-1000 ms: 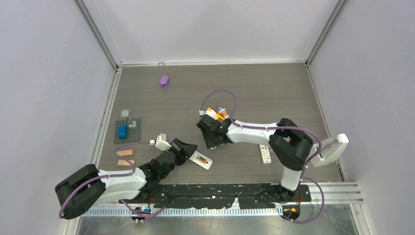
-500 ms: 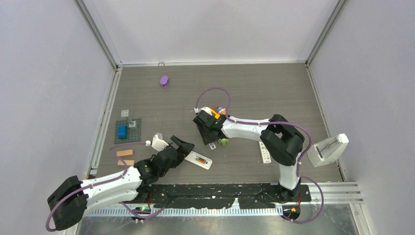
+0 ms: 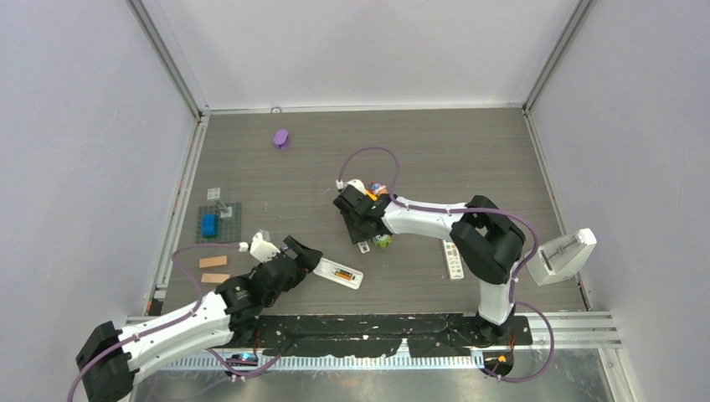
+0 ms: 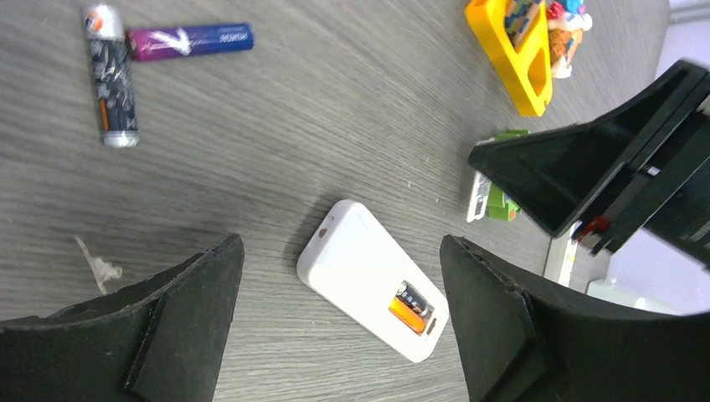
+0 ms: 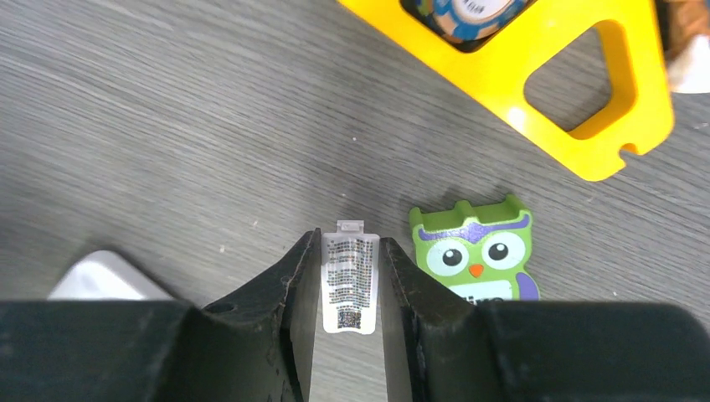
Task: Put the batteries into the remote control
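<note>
- We're seeing the left tool (image 4: 339,244) hanging wide open above the counter (image 4: 335,109), gripping nothing.
- The white remote (image 4: 368,285) is lying flat on the counter, out in front of that tool, and neither finger is touching it. From the top camera its long axis is running upper left to lower right.
- In the left wrist view the remote's rounded end is pointing up-left, and the open battery bay is sitting at the opposite end.
- The orange battery (image 4: 410,306) is sitting in that bay, lined up with the remote's long axis.
- The dark battery (image 4: 110,79) and the purple battery (image 4: 191,39) are lying loose, well apart from the remote. They're roughly square to each other, ends nearly meeting in an L.
- The right tool (image 5: 350,240) is clamping a small white labelled cover (image 5: 350,285) by its two long edges. The cover is lying flat, parallel to the fingers.
- The green owl block (image 5: 475,255) is sitting just beside it, with the yellow toy (image 5: 544,109) further off.
</note>
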You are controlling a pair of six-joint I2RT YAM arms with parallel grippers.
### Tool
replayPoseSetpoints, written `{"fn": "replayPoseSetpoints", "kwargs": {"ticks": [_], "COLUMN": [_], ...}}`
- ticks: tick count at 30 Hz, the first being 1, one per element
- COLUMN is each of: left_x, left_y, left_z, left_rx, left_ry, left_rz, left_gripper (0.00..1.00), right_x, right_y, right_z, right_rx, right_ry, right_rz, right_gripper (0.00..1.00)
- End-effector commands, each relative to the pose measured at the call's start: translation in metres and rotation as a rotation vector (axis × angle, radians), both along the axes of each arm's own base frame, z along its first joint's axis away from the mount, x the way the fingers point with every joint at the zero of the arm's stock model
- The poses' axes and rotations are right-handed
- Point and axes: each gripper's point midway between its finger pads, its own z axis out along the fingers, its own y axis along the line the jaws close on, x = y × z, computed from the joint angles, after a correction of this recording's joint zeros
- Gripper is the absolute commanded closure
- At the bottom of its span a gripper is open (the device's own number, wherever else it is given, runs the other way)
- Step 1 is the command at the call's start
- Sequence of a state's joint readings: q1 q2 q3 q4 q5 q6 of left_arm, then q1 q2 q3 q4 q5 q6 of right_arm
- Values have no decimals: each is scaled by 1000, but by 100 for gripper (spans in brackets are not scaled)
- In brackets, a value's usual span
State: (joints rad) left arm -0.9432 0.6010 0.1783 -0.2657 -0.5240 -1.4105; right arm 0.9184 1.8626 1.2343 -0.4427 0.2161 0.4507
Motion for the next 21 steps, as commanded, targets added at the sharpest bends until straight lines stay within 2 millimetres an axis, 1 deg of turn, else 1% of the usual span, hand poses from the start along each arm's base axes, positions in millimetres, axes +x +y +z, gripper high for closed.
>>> {"fn": "replayPoseSetpoints", "kwargs": {"ticks": [1, 2, 3, 4, 5, 6, 7, 8, 9, 10, 11, 13, 16, 17, 18, 21], "left_x": [17, 20, 22, 23, 24, 25, 24, 25, 25, 25, 25, 25, 25, 25, 26, 27], "left_y": [-10, -17, -23, -29, -35, -40, -46, -50, -55, -61, -66, -77, -92, -96, -99, -102], "left_z": [45, 58, 68, 77, 88, 96, 103, 110, 115, 119, 123, 130, 138, 140, 142, 144], "left_rx": [72, 51, 35, 26, 1, -3, -14, -21, -23, -17, -15, -13, -32, -41, -47, -57], "left_ry": [-230, -287, -341, -391, -442, -491, -529, -557, -578, -594, -604, -617, -634, -643, -650, -658], "left_rz": [-113, -140, -168, -197, -221, -249, -275, -292, -312, -338, -360, -405, -452, -463, -466, -469], "left_gripper": [16, 17, 18, 18, 18, 18, 18, 17, 17, 17, 17, 17, 16, 16, 15, 13], "right_x": [12, 12, 12, 12, 10, 8, 5, 1, -4, -10, -14, -21, -28, -29, -29, -30], "right_y": [7, 5, 5, 5, 6, 7, 9, 12, 16, 20, 24, 28, 27, 26, 24, 19], "right_z": [67, 69, 84, 88, 102, 105, 118, 121, 131, 134, 144, 151, 160, 160, 164, 164], "right_rx": [207, 238, 295, 334, 393, 428, 487, 529, 586, 628, 684, 746, 814, 822, 839, 845], "right_ry": [-66, -53, -56, -47, -48, -33, -26, -10, 15, 42, 65, 105, 143, 146, 148, 141], "right_rz": [-79, -93, -122, -132, -156, -163, -187, -189, -208, -200, -211, -236, -284, -294, -308, -335], "right_gripper": [72, 72, 72, 72, 72, 72, 72, 72, 72, 72, 72, 73, 74, 75, 75, 75]}}
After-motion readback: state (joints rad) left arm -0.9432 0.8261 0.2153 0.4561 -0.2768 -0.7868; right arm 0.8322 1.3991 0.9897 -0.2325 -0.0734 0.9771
